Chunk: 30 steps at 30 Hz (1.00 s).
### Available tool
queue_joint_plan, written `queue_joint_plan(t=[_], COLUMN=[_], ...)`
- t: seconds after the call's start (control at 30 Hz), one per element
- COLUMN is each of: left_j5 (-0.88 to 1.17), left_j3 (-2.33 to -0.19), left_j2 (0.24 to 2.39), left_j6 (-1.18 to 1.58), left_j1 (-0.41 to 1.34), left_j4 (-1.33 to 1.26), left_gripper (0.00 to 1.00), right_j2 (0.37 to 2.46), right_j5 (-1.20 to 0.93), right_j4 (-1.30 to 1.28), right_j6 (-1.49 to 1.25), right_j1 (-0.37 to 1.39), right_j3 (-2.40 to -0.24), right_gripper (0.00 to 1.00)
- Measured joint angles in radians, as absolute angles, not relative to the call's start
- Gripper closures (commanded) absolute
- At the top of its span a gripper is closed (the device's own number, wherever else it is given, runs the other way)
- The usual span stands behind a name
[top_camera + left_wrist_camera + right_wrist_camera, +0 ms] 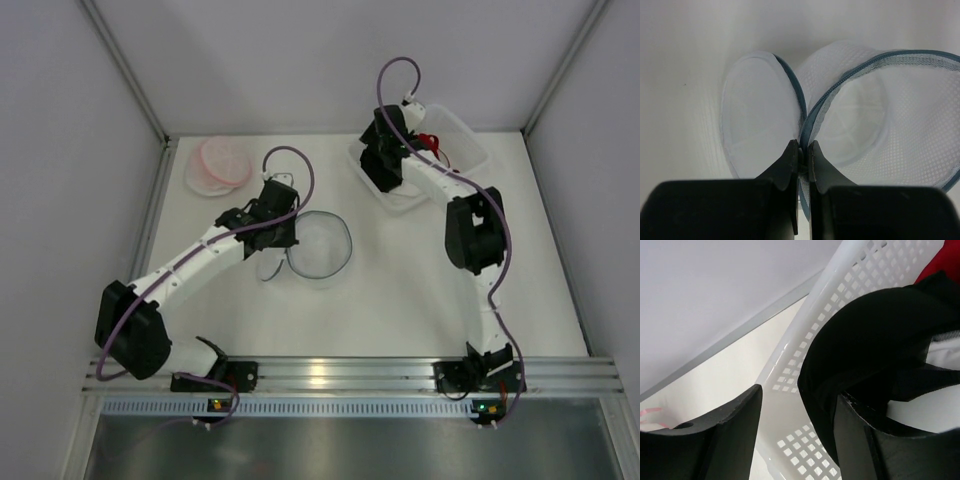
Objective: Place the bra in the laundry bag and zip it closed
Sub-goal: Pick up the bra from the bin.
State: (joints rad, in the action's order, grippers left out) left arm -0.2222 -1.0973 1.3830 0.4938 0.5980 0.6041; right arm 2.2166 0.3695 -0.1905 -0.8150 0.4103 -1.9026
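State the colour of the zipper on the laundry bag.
Teal-blue zipper, shown best in the left wrist view.

White table (400, 310): mesh laundry bag (325, 245) centre, basket (472, 135) back right, pink-rimmed mesh bag back left.

Black bra (875, 335) cut off at right edge, red fabric (935, 265) just a corner sliver, laundry bag (900, 125) cropped rightward, right gripper (797, 440) tips lost behind its wrist from above

We've got a plain white table (400, 320) boxed in by pale grey walls (300, 60), with an aluminium rail (340, 375) along the near edge.
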Motion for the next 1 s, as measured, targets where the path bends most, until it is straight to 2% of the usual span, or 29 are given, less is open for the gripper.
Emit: queue_joint_plan(t=[0.23, 0.43, 0.47, 0.53, 0.77, 1.0], left_j5=[-0.222, -0.222, -0.221, -0.222, -0.225, -0.192], left_j3=[-1.09, -1.089, -1.089, -1.089, -1.089, -1.092], left_j2=[1.383, 1.379, 1.377, 1.377, 1.374, 1.377], left_j6=[0.494, 0.494, 0.494, 0.493, 0.491, 0.492], left_j1=[0.597, 0.596, 0.596, 0.596, 0.595, 0.594], left_j4=[0.602, 0.601, 0.601, 0.601, 0.601, 0.594], left_gripper=[1.0, 1.0, 1.0, 1.0, 1.0, 1.0], right_j2=[2.234, 2.232, 2.232, 2.233, 2.21, 1.925], right_j5=[0.349, 0.344, 0.342, 0.337, 0.315, 0.231], right_j4=[-0.201, -0.174, -0.178, -0.177, -0.12, 0.04], right_j6=[-0.815, -0.806, -0.804, -0.789, -0.726, -0.642], right_j1=[0.41, 0.41, 0.409, 0.408, 0.405, 0.398], right_j3=[-1.905, -1.826, -1.819, -1.818, -1.808, -1.568], right_gripper=[0.44, 0.73, 0.84, 0.99, 1.0, 1.0])
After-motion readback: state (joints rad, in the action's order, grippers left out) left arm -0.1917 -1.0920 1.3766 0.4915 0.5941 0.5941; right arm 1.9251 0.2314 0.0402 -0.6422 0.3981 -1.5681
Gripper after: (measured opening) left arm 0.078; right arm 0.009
